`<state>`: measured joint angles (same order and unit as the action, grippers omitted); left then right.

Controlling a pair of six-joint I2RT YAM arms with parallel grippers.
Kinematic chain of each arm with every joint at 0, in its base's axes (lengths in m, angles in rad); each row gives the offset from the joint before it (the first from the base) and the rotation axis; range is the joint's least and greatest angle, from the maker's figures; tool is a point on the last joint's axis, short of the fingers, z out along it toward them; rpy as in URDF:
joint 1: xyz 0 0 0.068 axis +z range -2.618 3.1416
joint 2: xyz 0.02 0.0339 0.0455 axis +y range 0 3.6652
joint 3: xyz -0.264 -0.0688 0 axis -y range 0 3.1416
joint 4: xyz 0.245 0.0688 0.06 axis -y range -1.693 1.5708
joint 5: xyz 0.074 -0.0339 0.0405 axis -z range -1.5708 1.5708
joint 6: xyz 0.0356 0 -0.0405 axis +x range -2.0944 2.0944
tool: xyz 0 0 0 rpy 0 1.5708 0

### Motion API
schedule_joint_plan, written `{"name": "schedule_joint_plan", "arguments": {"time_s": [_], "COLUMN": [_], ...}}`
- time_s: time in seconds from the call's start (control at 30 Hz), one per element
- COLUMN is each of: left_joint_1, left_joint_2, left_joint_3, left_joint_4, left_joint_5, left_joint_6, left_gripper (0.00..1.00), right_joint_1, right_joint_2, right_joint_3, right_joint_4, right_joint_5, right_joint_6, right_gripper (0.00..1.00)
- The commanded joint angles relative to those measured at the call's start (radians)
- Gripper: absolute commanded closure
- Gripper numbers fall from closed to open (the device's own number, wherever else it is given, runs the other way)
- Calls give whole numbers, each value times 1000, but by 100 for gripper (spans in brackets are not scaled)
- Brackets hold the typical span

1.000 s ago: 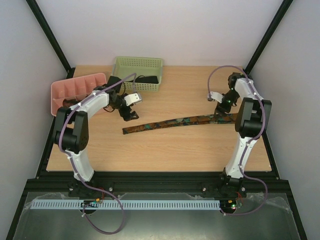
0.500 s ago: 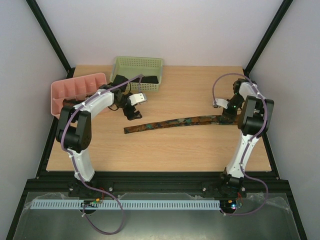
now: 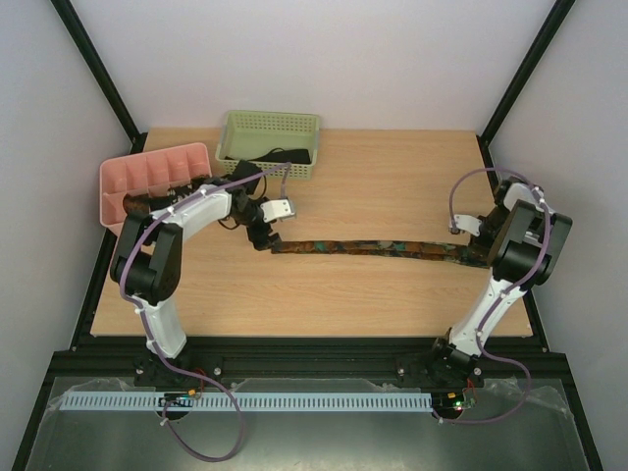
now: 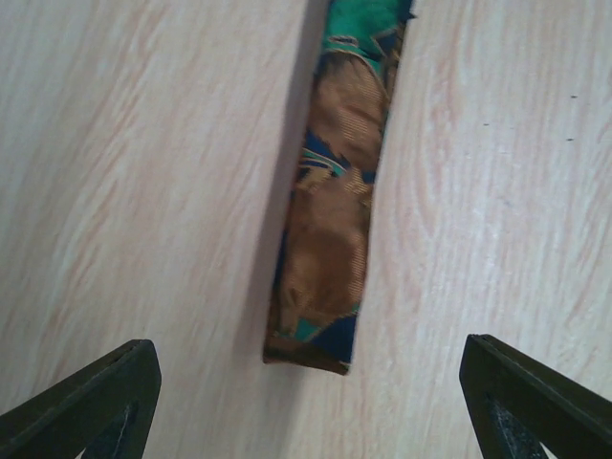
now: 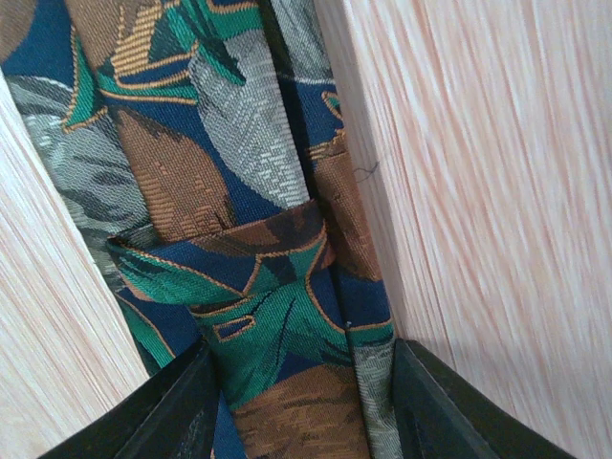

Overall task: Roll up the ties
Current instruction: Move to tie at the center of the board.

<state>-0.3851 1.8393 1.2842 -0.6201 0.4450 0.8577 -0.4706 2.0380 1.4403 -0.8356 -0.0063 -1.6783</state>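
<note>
One tie [image 3: 373, 245] flat; left hand [image 4: 308, 349] wide open, empty; right hand [image 5: 301, 356] pinching its wide end.

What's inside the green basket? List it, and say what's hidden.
A dark item lies in the green basket by its front wall; its kind is unclear. That wall covers its lower part.

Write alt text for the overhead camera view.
A patterned tie lies stretched across a wooden table, its right end gripped in the right arm's jaws, its left end between the left arm's open jaws. A green basket and pink tray sit back left.
</note>
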Motion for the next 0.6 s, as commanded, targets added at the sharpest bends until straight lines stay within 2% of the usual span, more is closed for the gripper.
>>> {"name": "schedule_joint_plan", "arguments": {"time_s": [0.0,0.17,0.37,0.43,0.57], "left_joint_1": [-30,-32,-32,-32,-33], "left_joint_2": [-43,-26,41,61,65], "left_joint_3": [-26,-33,-9,-4,-39], "left_joint_4": [15,91,126,120,133], "left_joint_5": [23,43,101,121,115], "left_joint_6": [28,63,133,156,182], "left_gripper": [11,11,9,9,8], "right_joint_1": [-23,-10,89,174,408], "right_joint_2": [62,-25,-87,-122,-174], "right_joint_3": [11,70,187,154,16], "right_joint_4": [-10,-177,-360,-317,-144], "right_joint_5": [46,-86,-328,-396,-397], "right_joint_6": [-73,-76,141,223,340], "right_gripper": [47,25,18,17,15]}}
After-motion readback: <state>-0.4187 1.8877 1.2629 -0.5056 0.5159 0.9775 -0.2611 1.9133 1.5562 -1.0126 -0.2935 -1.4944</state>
